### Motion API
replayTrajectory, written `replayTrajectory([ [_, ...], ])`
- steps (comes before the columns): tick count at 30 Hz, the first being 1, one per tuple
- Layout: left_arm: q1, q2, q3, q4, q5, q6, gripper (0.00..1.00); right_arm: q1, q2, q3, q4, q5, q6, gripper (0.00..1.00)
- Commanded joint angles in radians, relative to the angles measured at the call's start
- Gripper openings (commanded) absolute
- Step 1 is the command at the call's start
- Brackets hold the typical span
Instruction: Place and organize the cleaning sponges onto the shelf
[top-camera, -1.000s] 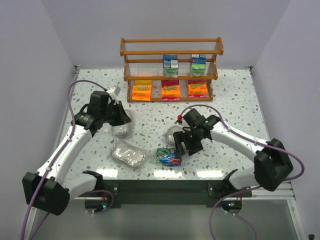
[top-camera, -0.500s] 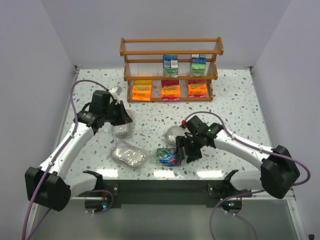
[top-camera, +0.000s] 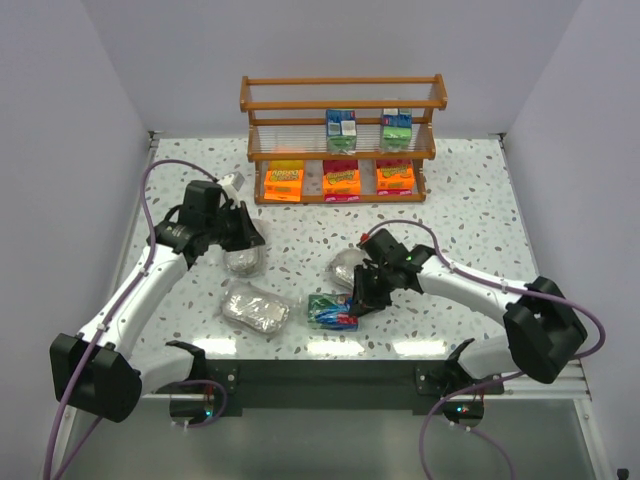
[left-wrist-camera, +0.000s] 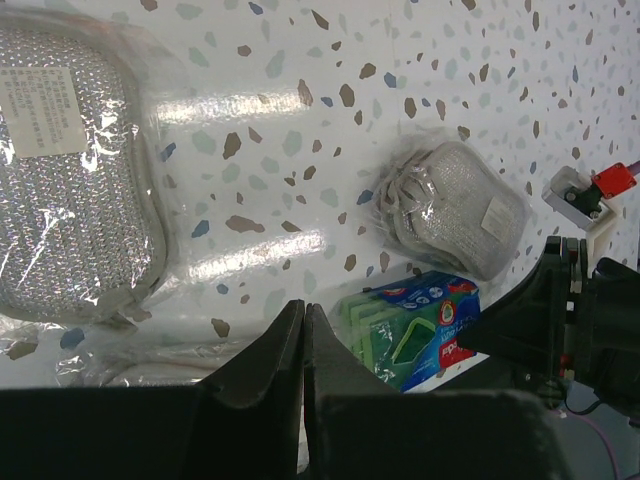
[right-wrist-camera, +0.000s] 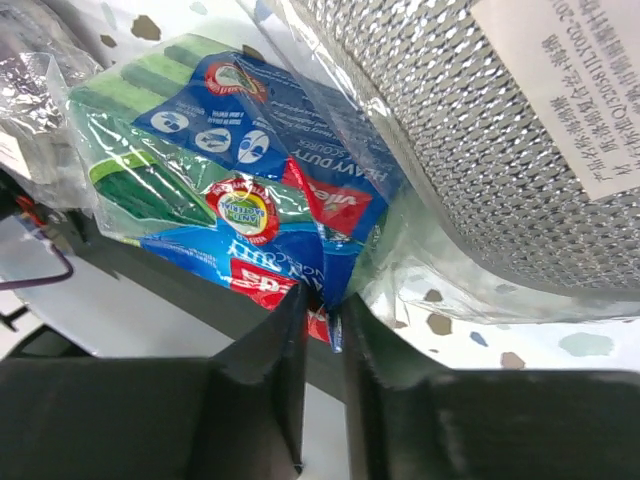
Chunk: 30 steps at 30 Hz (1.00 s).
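The shelf (top-camera: 343, 130) stands at the back, with three orange-and-pink packs (top-camera: 341, 179) on its bottom tier and two green/blue packs (top-camera: 341, 124) on the middle one. My right gripper (right-wrist-camera: 325, 300) is shut on the wrap edge of a green/blue sponge pack (right-wrist-camera: 220, 190), which lies near the front edge (top-camera: 330, 312). A silvery-grey pack (top-camera: 347, 266) lies just beyond it. My left gripper (left-wrist-camera: 303, 310) is shut and empty, held above a silvery pack (top-camera: 243, 261). Another silvery pack (top-camera: 257, 310) lies at the front left.
The table's front edge (top-camera: 320, 352) runs just in front of the green/blue pack. The right arm's red-tipped fitting (left-wrist-camera: 600, 185) shows at the edge of the left wrist view. White walls close in both sides of the table.
My right gripper has come down and left onto the green/blue pack and closed on its wrap. The left arm shifted slightly, then held still.
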Motion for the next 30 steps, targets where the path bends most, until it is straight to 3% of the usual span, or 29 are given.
replayTrajectory([
  [1,0.009,-0.007,0.013,0.024,0.004,0.025,0.08,0.003,-0.012,-0.003,0.047,-0.028,-0.007,0.17],
  [2,0.009,-0.007,0.013,0.024,0.005,0.023,0.08,0.003,-0.018,0.001,0.047,-0.040,-0.013,0.06],
  [4,0.011,-0.007,0.018,0.025,0.004,0.025,0.07,0.003,-0.041,0.026,0.041,-0.094,-0.017,0.00],
  [10,0.024,-0.007,0.065,0.001,-0.015,0.037,0.05,0.002,-0.096,0.114,0.038,-0.289,-0.001,0.00],
  [19,0.067,-0.007,0.190,-0.056,-0.047,0.054,0.02,0.000,-0.084,0.306,-0.045,-0.381,0.027,0.00],
  [26,0.101,-0.006,0.233,-0.067,-0.038,0.060,0.01,-0.006,-0.067,0.303,-0.033,-0.443,0.029,0.00],
  [30,0.106,-0.014,0.208,-0.056,-0.024,0.049,0.01,-0.009,-0.124,0.234,0.114,-0.557,0.082,0.00],
])
